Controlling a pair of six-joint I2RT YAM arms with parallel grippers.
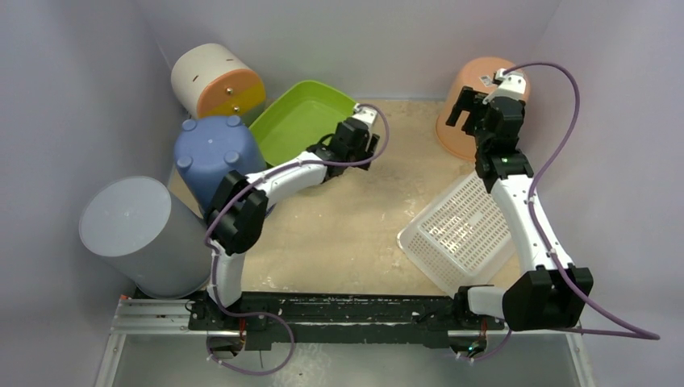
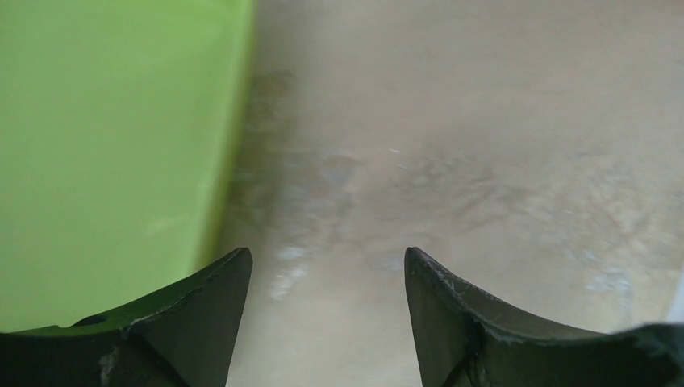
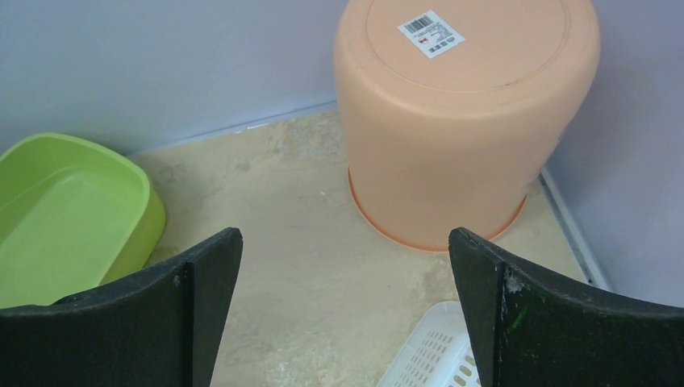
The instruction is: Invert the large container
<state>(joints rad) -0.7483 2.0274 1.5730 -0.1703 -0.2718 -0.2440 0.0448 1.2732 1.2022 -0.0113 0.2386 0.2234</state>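
Peach bucket [image 3: 464, 121] stood upside down just ahead of the right gripper [image 3: 345, 235], jaws released; left gripper [image 2: 327, 254] gaped empty, tub [image 2: 105, 145] to its left.

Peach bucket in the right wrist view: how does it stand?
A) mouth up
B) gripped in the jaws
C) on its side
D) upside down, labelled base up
D: the peach bucket sits rim-down, barcode label on its upturned base, clear of the open right gripper.

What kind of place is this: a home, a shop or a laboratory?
Probably a robotics laboratory test cell. Two arms are bolted to a metal rail at the table edge, plain pale walls box the table in, and assorted plastic containers, like the peach bucket and green tub, stand around.
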